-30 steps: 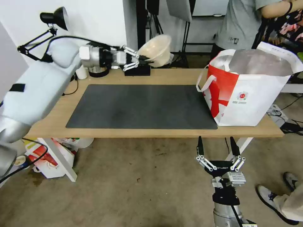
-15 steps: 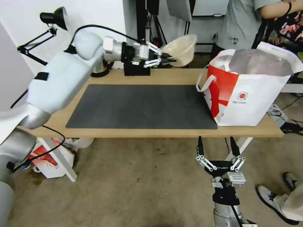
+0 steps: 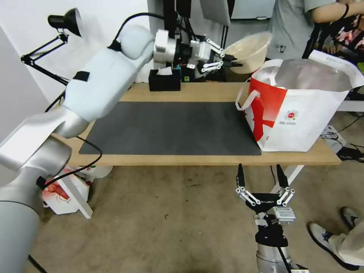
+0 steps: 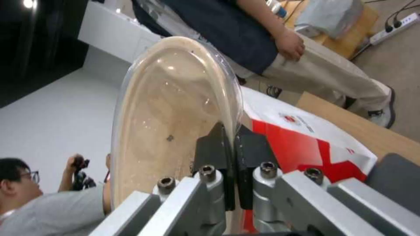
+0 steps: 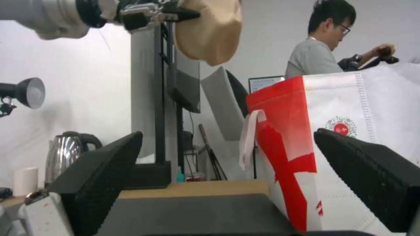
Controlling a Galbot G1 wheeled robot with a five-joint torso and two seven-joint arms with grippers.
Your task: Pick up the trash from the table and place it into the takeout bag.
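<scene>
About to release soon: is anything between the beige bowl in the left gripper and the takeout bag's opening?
Nothing visible. The left gripper holds the beige bowl by its rim, in the air beside the takeout bag, whose foil-lined mouth stands open. The right gripper is held open in front of the table.

beige bowl point(image 3: 250, 47), red-white bag point(image 3: 299, 113), dark grey mat point(image 3: 170, 129)

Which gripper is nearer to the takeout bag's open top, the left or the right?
Left. The left gripper holds the beige bowl just beside the takeout bag top; the right gripper is held open in front of the table.
</scene>
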